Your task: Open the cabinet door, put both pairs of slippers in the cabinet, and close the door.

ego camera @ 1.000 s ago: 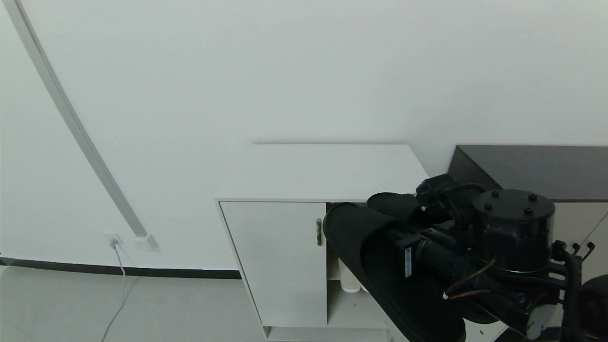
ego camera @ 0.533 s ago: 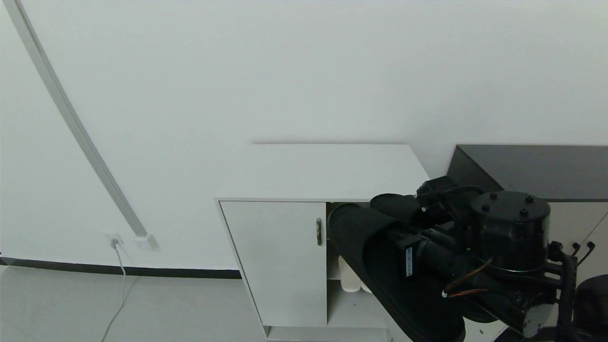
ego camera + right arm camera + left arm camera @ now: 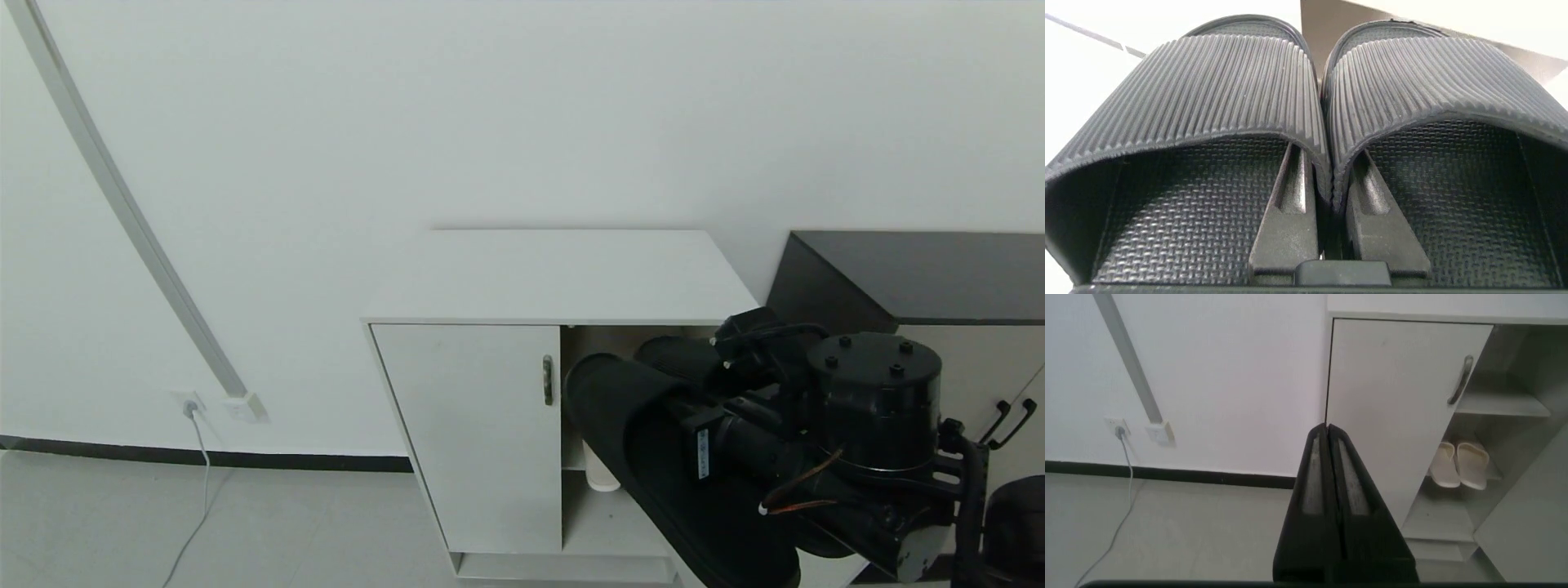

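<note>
A white cabinet (image 3: 563, 273) stands against the wall; its left door (image 3: 473, 433) is closed and the right half is open. A pair of white slippers (image 3: 1460, 463) rests on a shelf inside the open half. In front of that opening hangs a pair of black ribbed slippers (image 3: 629, 408), held side by side. My right gripper (image 3: 1327, 175) is shut on the slippers' adjoining inner walls, one finger inside each. Out in front of the closed door (image 3: 1396, 416) and left of its handle (image 3: 1461, 378), my left gripper (image 3: 1328, 433) is shut and holds nothing.
A dark-topped unit (image 3: 922, 273) adjoins the cabinet on the right. On the left, a slanted conduit (image 3: 122, 204) runs down the wall to a socket with a cable (image 3: 189, 404). Bare grey floor (image 3: 204, 531) lies left of the cabinet.
The head camera has shifted, so the cabinet sits higher in the picture. Against the opening, the black slippers now hang slightly lower. My right gripper's hold on them is unchanged.
</note>
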